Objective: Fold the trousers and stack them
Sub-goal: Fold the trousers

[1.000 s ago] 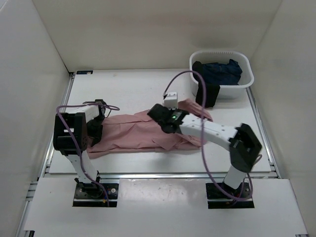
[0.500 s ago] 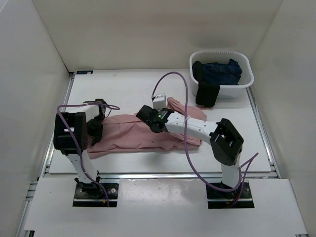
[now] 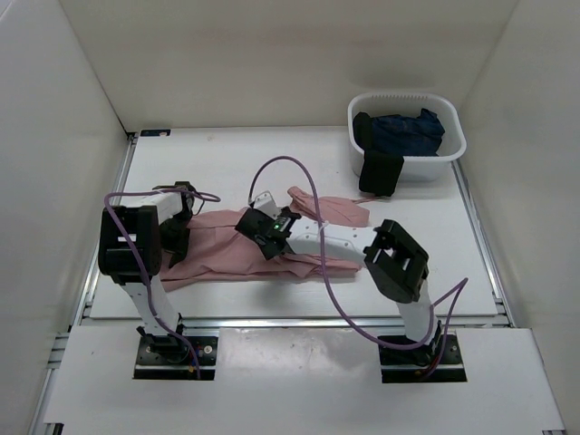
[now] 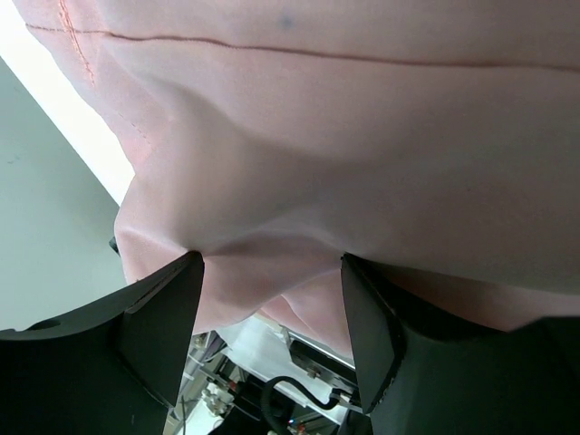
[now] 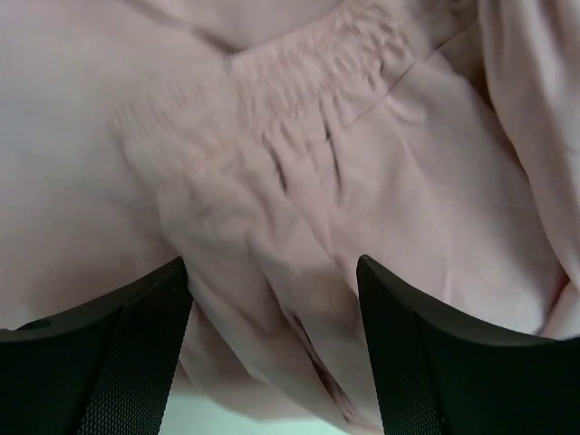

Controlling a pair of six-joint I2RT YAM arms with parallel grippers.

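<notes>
The dusty-pink trousers lie stretched across the middle of the table, with a fold laid over their right part. My left gripper is at their left end. In the left wrist view the trousers drape over its wide-apart fingertips, and that gripper is open. My right gripper hovers over the middle of the trousers. In the right wrist view it stands open just above wrinkled fabric, holding nothing, with the gathered waistband ahead of it.
A white basket stands at the back right with a dark blue garment inside and a black garment hanging over its front wall. White walls close in the table on three sides.
My right gripper has moved left over the trousers, dragging the right part of the fabric with it, and has gone from shut to open, letting it go. The left arm has stayed put.
</notes>
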